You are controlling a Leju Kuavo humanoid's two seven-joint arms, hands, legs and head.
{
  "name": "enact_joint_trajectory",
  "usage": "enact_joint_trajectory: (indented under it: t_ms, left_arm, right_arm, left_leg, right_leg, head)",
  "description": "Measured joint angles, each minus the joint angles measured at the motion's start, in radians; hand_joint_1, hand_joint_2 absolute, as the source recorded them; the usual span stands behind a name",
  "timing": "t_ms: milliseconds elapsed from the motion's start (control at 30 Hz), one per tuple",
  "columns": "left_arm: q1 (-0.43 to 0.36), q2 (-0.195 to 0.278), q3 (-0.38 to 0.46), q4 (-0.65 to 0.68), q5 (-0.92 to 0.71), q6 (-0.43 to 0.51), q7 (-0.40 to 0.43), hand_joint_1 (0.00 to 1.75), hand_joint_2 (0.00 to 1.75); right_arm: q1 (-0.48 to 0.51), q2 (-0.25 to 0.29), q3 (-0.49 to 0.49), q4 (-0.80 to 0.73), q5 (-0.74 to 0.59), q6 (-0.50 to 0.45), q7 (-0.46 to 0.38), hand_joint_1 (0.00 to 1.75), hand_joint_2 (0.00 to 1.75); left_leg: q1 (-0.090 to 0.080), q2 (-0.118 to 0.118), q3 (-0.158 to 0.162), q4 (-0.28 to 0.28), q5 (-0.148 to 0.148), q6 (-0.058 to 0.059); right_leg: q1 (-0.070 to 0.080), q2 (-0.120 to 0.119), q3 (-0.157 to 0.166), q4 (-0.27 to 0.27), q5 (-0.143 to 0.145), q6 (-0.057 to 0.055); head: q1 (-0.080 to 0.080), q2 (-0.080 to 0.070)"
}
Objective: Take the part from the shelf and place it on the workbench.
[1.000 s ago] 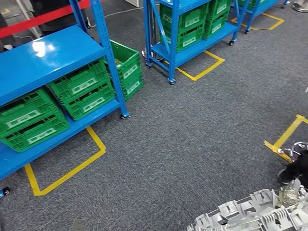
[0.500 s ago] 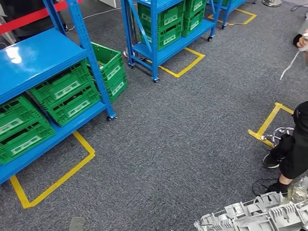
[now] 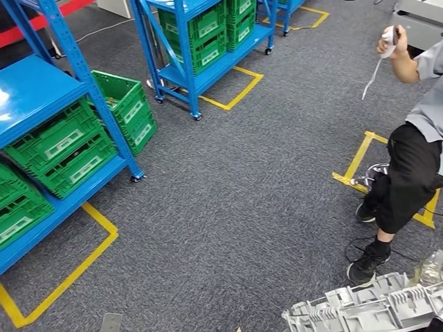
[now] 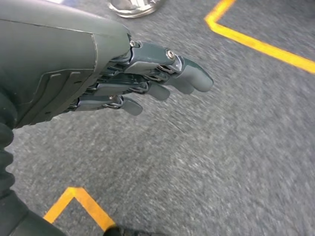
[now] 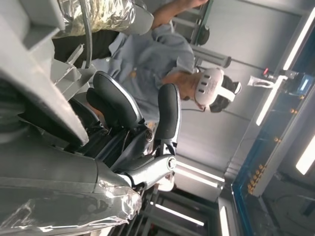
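Right hand (image 5: 130,142): its dark fingers (image 5: 169,115) are being wrapped around the grey ribbed part (image 3: 365,311), which is being carried at the hand, low at the near right of the head view, above the carpet. Left hand (image 4: 122,78): its fingers (image 4: 185,73) are being held out straight, close alongside one another, with nothing between them; grey carpet (image 4: 223,162) and yellow floor tape (image 4: 260,46) are lying beyond the fingertips. Just beyond the carried part, a person (image 3: 412,159) in a grey shirt and dark trousers is being seen sitting, with a headset visible in the right wrist view and a white controller (image 3: 389,38) being held up. Well away from the part, across the carpet, blue shelves (image 3: 62,90) are being seen loaded with green crates (image 3: 68,145), with two more green crates stacked beside the near shelf's post.
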Motion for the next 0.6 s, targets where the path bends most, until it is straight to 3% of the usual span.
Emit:
enact_joint_trajectory:
  t_ms: [33, 100, 167, 267, 333, 367, 433, 500, 533, 600]
  left_arm:
    - [-0.001, 0.001, 0.0, 0.0, 0.003, -0.008, -0.002, 0.0, 1.75]
    - [-0.005, 0.0, 0.0, 0.0, 0.008, -0.02, -0.005, 0.0, 1.75]
    - [-0.004, -0.002, 0.0, 0.0, 0.01, -0.028, -0.007, 0.0, 1.75]
    - [-0.001, -0.001, 0.0, 0.0, 0.012, -0.034, -0.01, 0.0, 1.75]
    - [0.0, -0.001, 0.001, 0.0, 0.013, -0.034, -0.011, 0.0, 1.75]
    - [-0.001, -0.001, 0.001, 0.0, 0.013, -0.035, -0.012, 0.0, 1.75]
    - [-0.001, -0.002, 0.001, 0.0, 0.014, -0.039, -0.014, 0.0, 1.75]
    - [-0.001, 0.0, 0.001, 0.0, 0.016, -0.047, -0.019, 0.0, 1.75]
    - [-0.001, 0.001, 0.001, 0.0, 0.018, -0.051, -0.022, 0.0, 1.75]
    - [-0.003, 0.001, 0.001, 0.0, 0.021, -0.055, -0.025, 0.0, 1.75]
  right_arm:
    - [0.0, 0.0, -0.001, 0.002, 0.0, 0.0, 0.0, 1.75, 1.75]
    - [0.002, 0.0, -0.003, 0.004, -0.001, 0.0, 0.0, 1.75, 1.75]
    - [0.001, 0.0, -0.007, 0.005, -0.002, 0.0, 0.0, 1.75, 1.75]
    - [-0.002, -0.001, -0.012, 0.011, -0.005, 0.0, 0.0, 1.75, 1.75]
    - [-0.001, -0.001, -0.013, 0.017, -0.006, 0.0, 0.0, 1.75, 1.75]
    - [0.0, -0.001, -0.013, 0.019, -0.006, 0.0, 0.0, 1.75, 1.75]
    - [-0.001, -0.001, -0.014, 0.021, -0.006, 0.0, 0.0, 1.75, 1.75]
    - [-0.004, -0.001, -0.014, 0.022, -0.007, 0.0, -0.001, 1.75, 1.75]
    - [-0.004, -0.001, -0.014, 0.022, -0.007, 0.0, -0.001, 1.75, 1.75]
    - [-0.001, -0.001, -0.015, 0.023, -0.008, 0.0, -0.002, 1.75, 1.75]
  left_leg:
    - [-0.001, -0.005, 0.004, -0.015, -0.003, 0.003]
    - [0.001, 0.009, 0.008, -0.032, -0.004, 0.004]
    - [0.006, 0.026, 0.013, -0.047, 0.004, 0.007]
    - [0.006, 0.054, 0.015, -0.052, 0.006, 0.012]
    - [0.005, 0.073, 0.015, -0.051, 0.005, 0.01]
    - [0.005, 0.082, 0.016, -0.05, 0.004, 0.008]
    - [0.005, 0.097, 0.017, -0.044, -0.002, 0.0]
    - [-0.001, 0.109, 0.015, -0.033, -0.01, -0.012]
    - [-0.004, 0.115, 0.015, -0.029, -0.013, -0.016]
    - [-0.004, 0.126, 0.015, -0.026, -0.017, -0.022]
  right_leg:
    - [-0.001, 0.006, -0.005, 0.0, 0.003, 0.005]
    - [-0.002, 0.012, -0.016, 0.001, 0.006, 0.016]
    - [-0.002, -0.014, -0.036, 0.034, -0.017, 0.026]
    - [-0.005, -0.055, -0.115, 0.199, -0.101, 0.041]
    - [-0.009, -0.061, -0.14, 0.258, -0.111, 0.049]
    - [-0.011, -0.065, -0.126, 0.235, -0.091, 0.052]
    - [-0.013, -0.09, -0.062, 0.118, -0.037, 0.057]
    - [-0.01, -0.116, -0.012, 0.029, -0.016, 0.046]
    - [-0.008, -0.121, -0.004, 0.014, -0.019, 0.037]
    - [-0.006, -0.107, -0.005, 0.012, -0.017, 0.019]
  head:
    - [0.0, 0.0]
    - [-0.001, 0.0]
    - [0.003, 0.0]
    - [0.008, 0.0]
    - [0.008, 0.0]
    - [0.008, 0.0]
    - [0.008, 0.0]
    - [0.007, 0.0]
    - [0.005, 0.0]
    - [0.001, 0.0]
